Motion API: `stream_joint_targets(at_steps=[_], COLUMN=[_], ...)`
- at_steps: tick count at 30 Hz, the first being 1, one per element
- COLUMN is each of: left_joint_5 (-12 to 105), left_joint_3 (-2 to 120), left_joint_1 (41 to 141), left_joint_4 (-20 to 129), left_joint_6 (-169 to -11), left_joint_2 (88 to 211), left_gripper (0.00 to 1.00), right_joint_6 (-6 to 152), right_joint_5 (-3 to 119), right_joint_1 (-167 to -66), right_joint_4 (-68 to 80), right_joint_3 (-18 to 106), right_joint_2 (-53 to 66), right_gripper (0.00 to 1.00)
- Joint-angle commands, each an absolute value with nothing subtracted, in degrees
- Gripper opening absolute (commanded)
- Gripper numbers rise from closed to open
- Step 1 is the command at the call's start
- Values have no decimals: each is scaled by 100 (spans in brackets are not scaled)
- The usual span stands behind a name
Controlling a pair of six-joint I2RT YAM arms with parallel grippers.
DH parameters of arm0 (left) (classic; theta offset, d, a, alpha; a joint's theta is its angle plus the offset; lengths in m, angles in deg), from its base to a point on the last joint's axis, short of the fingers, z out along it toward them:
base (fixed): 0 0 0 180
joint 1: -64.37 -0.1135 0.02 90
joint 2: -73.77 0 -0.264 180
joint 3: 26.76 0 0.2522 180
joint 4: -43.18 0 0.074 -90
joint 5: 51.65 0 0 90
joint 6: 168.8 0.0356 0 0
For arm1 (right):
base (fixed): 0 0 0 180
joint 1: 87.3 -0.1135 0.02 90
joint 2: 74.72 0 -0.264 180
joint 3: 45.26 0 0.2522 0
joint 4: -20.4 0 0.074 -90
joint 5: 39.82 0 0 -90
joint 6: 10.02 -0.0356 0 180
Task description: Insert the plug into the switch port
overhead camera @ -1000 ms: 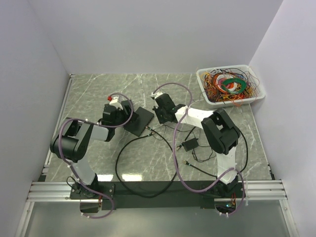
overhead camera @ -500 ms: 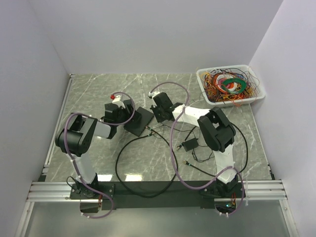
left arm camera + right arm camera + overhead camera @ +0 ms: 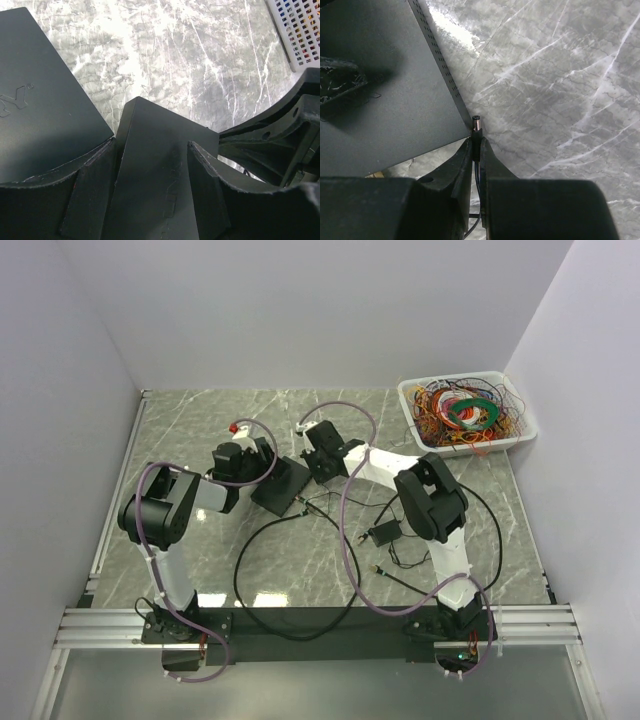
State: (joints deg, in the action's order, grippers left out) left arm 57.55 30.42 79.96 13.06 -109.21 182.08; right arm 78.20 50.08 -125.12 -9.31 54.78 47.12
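The switch (image 3: 281, 484) is a flat black box on the marble table, left of centre. My left gripper (image 3: 258, 462) is part open around its left end; in the left wrist view the fingers (image 3: 92, 190) are on both sides of the black switch body (image 3: 160, 170). My right gripper (image 3: 318, 462) is shut on the plug (image 3: 477, 131), a black barrel plug with a metal tip. The plug sticks out past the fingertips (image 3: 462, 160) and lies right beside the switch's corner (image 3: 462, 117), by its perforated side. No port shows in any view.
A white basket (image 3: 417, 430) of tangled coloured wires stands at the back right. A black power adapter (image 3: 385, 534) lies near the right arm, its thin cable ending in a loose connector (image 3: 378, 569). A long black cable (image 3: 255, 580) loops across the front.
My right gripper has moved left with the plug, up to the switch's right edge. My left arm has swung its elbow in; its gripper stays on the switch.
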Motion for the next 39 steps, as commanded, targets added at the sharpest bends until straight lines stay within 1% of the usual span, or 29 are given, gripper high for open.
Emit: stream_joint_targets(at_steps=[1, 3, 6, 14, 22, 31, 39], left_joint_5=[6068, 6068, 6015, 5971, 5901, 5953, 6050], left_joint_3=[3262, 3279, 3323, 3359, 3393, 3455, 3490], left_joint_1=[8001, 8001, 8001, 8001, 8001, 8001, 8001], left_joint_4=[1062, 1097, 1167, 1229, 1291, 1308, 1290], left_joint_6=[-10745, -10745, -10745, -10745, -10754, -10692, -10692], left_joint_2=[18240, 18249, 18275, 18310, 18345, 18538, 18653], left_gripper=[63, 63, 63, 62, 62, 62, 61], right_joint_6=[7928, 7954, 7954, 7893, 7866, 7831, 7866], right_joint_5=[5421, 5544, 5554, 5290, 5535, 5782, 5747], right_joint_1=[-12518, -12518, -12526, -12518, -12562, -12571, -12579], right_joint_4=[-1471, -1856, -2017, -2035, -1912, -1894, -2000], right_joint_3=[5858, 6051, 6052, 5684, 5323, 5560, 5973], right_joint_2=[4823, 4885, 4841, 4534, 4033, 4305, 4577], right_gripper=[0, 0, 0, 0, 0, 0, 0])
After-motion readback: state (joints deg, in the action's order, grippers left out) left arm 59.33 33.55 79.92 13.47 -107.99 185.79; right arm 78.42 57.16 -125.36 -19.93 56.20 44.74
